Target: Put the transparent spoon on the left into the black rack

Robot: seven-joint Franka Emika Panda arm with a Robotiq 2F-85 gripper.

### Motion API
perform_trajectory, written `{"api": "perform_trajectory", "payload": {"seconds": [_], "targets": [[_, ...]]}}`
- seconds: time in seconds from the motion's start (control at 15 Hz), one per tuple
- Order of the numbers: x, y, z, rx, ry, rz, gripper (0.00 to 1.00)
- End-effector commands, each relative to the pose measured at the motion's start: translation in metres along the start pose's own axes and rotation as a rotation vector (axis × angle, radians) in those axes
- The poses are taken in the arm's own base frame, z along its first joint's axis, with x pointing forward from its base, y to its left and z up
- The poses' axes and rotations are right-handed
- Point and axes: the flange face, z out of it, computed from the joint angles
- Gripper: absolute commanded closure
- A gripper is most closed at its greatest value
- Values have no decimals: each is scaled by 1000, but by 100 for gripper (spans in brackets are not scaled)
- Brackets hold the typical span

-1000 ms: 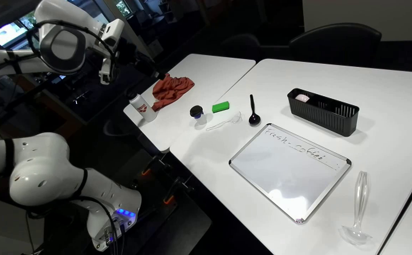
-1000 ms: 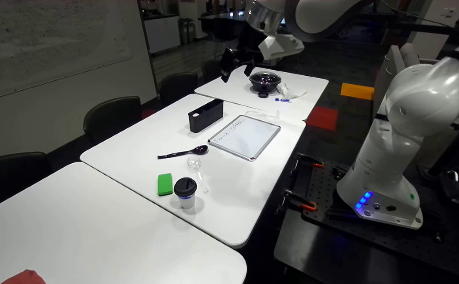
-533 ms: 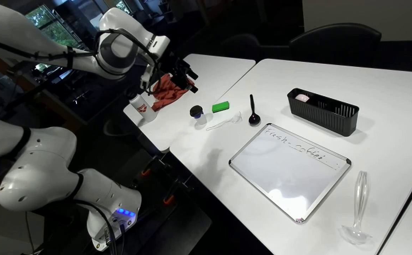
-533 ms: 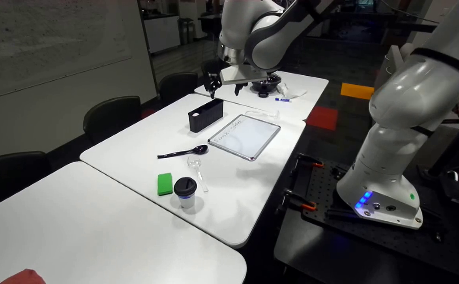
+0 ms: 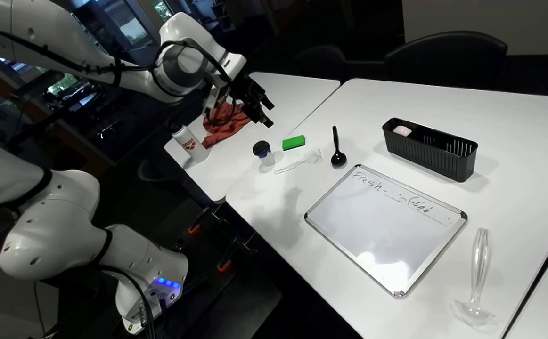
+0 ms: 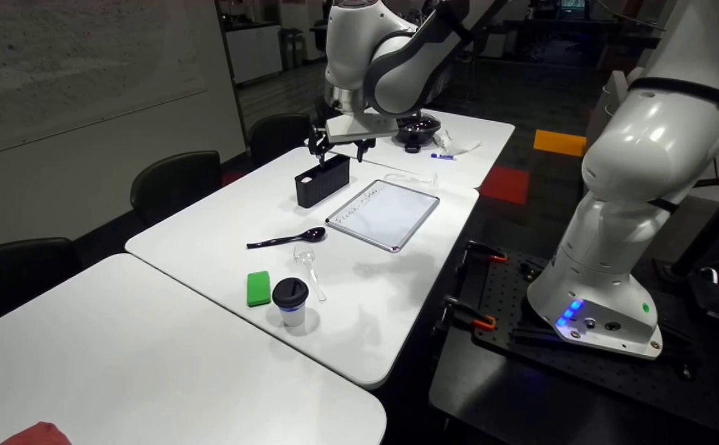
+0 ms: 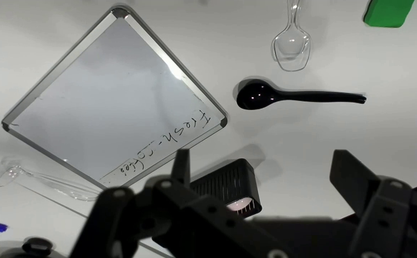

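Observation:
The transparent spoon lies flat on the white table in both exterior views (image 5: pixel 314 157) (image 6: pixel 304 255), between the black spoon and the paper cup. In the wrist view its clear bowl (image 7: pixel 291 50) shows at the top; the handle runs out of the picture. The black rack (image 5: pixel 429 153) (image 6: pixel 324 184) stands upright with a pinkish thing in one end. In the wrist view the rack (image 7: pixel 226 179) is partly hidden behind a finger. My gripper (image 5: pixel 269 114) (image 6: pixel 340 161) (image 7: pixel 262 154) is open and empty, in the air above the table, apart from the spoon.
The black spoon (image 5: pixel 338 155) lies close to the transparent spoon. A lidded paper cup (image 6: pixel 290 303) and a green eraser (image 6: pixel 258 288) are near its handle. The whiteboard (image 5: pixel 382 230) lies by the rack. A longer clear utensil (image 5: pixel 478 273) lies beyond the board.
The arm has swung in over the table and come lower, moving rightward in an exterior view and leftward in an exterior view. The gripper stays open. The objects have not moved.

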Motion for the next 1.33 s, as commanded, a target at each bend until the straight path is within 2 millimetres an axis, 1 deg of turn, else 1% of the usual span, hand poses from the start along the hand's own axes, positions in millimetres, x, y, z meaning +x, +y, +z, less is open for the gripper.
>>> {"api": "perform_trajectory", "payload": {"seconds": [0.0,0.47,0.6,0.87,1.07,1.27], "targets": [[-5,-14,30,14,-45,42,0],[-28,-57,129,72,-157,94,0],[-35,-69,152,74,-207,109,0],[-37,-87,185,53,-269,136,0],[-35,-92,205,32,-279,147,0],[-38,-94,225,3,-282,139,0]]}}
